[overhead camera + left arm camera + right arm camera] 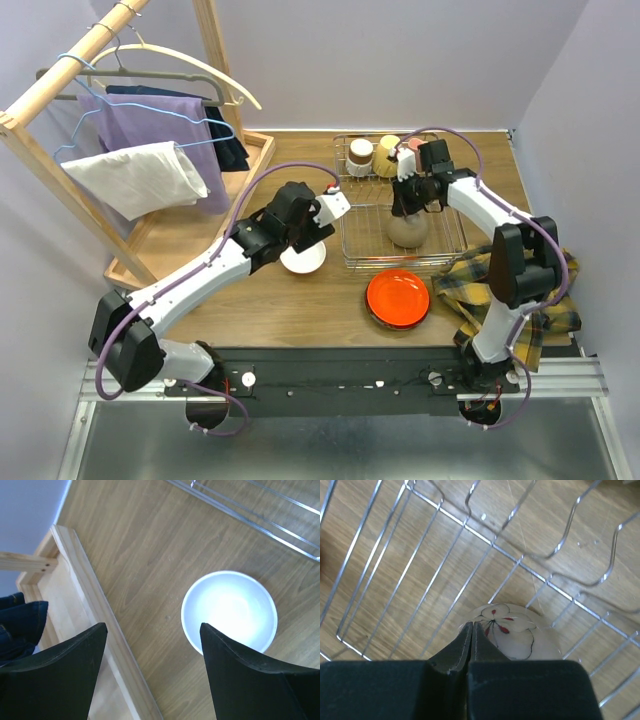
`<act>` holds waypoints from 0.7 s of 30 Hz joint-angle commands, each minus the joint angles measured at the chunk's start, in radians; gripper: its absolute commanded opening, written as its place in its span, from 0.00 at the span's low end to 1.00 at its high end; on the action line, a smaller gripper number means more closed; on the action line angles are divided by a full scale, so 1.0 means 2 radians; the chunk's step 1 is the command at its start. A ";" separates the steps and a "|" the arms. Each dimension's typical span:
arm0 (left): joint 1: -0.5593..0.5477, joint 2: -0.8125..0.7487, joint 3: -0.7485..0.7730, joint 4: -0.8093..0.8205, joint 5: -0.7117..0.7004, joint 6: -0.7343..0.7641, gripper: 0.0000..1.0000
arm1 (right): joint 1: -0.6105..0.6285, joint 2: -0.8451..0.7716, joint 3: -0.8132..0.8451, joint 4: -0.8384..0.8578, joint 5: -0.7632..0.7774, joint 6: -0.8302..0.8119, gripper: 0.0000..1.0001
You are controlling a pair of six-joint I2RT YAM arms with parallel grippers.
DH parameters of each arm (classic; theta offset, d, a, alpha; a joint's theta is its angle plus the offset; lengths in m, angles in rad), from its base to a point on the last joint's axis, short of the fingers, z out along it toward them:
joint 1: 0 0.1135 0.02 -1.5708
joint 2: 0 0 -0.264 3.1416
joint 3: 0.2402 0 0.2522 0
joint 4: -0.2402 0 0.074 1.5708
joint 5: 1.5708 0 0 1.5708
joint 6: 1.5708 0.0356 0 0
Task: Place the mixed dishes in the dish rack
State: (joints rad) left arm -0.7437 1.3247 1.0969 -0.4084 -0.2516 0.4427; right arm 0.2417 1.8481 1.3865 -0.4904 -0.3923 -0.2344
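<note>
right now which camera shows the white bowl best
The left wrist view: the white bowl shows nearly whole, with only its near rim behind a finger of the open left gripper. In the top external view that gripper hides part of it. The right wrist view shows the dish rack, not this bowl.

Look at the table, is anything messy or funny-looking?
Yes. The plaid cloth is scrunched up at the right near corner of the table and seems to droop over the edge. In the dish rack, the beige bowl appears to sit dome-up rather than open side up. Nothing looks spilled or broken.
</note>
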 commanded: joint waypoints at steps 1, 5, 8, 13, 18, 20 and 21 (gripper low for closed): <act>0.016 0.031 0.037 -0.056 0.008 0.007 0.84 | -0.002 -0.050 -0.027 -0.035 0.054 -0.033 0.06; 0.033 0.081 0.070 -0.108 0.015 -0.006 0.84 | -0.001 -0.061 -0.035 -0.053 0.080 -0.041 0.06; 0.044 0.089 0.075 -0.110 0.018 -0.002 0.84 | -0.003 -0.076 -0.035 -0.062 0.101 -0.048 0.06; 0.044 0.085 0.063 -0.093 0.013 0.007 0.84 | -0.003 -0.105 -0.036 -0.067 0.136 -0.055 0.06; 0.044 0.077 0.076 -0.087 0.005 0.012 0.84 | -0.005 -0.119 -0.036 -0.091 0.111 -0.063 0.07; 0.044 0.067 0.086 -0.093 0.006 0.022 0.84 | -0.005 -0.139 -0.032 -0.088 0.084 -0.062 0.08; 0.043 0.064 0.100 -0.096 0.010 0.025 0.84 | -0.006 -0.145 -0.023 -0.087 0.071 -0.058 0.13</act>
State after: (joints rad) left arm -0.6548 1.5070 1.2217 -0.5858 -0.2413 0.4580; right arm 0.2356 1.6272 1.3220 -0.6327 -0.1783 -0.3405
